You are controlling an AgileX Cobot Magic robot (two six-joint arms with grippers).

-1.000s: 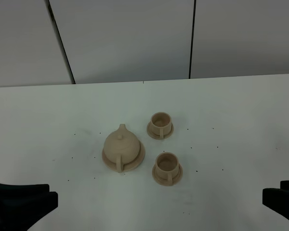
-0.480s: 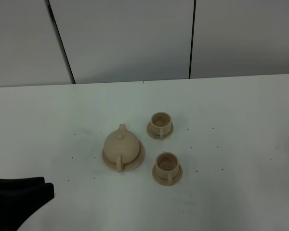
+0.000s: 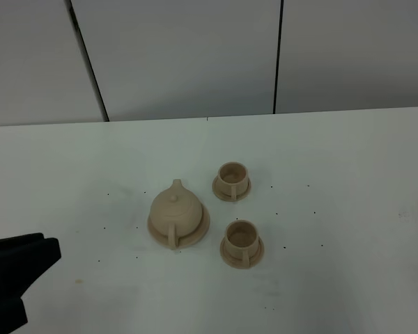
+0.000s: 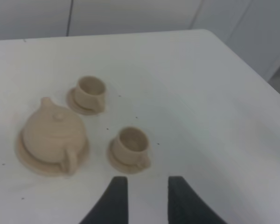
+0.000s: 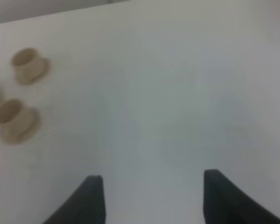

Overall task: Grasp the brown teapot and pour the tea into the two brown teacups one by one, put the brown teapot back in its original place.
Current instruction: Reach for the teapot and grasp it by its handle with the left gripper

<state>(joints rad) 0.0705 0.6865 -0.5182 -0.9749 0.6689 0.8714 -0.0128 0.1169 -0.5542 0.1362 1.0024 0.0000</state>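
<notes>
The left gripper (image 4: 147, 183) and the right gripper (image 5: 152, 178) both have their jaws spread, holding nothing. Beyond them the near teacup (image 3: 241, 241) stands just beside the brown teapot (image 3: 173, 211), which sits lidded on its round plate (image 3: 203, 228). The far teacup (image 3: 232, 178) stands behind, and what the cups contain I cannot tell.

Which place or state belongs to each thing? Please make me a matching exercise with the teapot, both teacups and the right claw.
Things: 1 brown teapot; 2 far teacup; 3 near teacup; 4 right claw.
States: A open, empty; B level with the teapot's spout; C on the flat plate; D level with the teapot's handle.
Pairs: 1-C; 2-B; 3-D; 4-A.
</notes>
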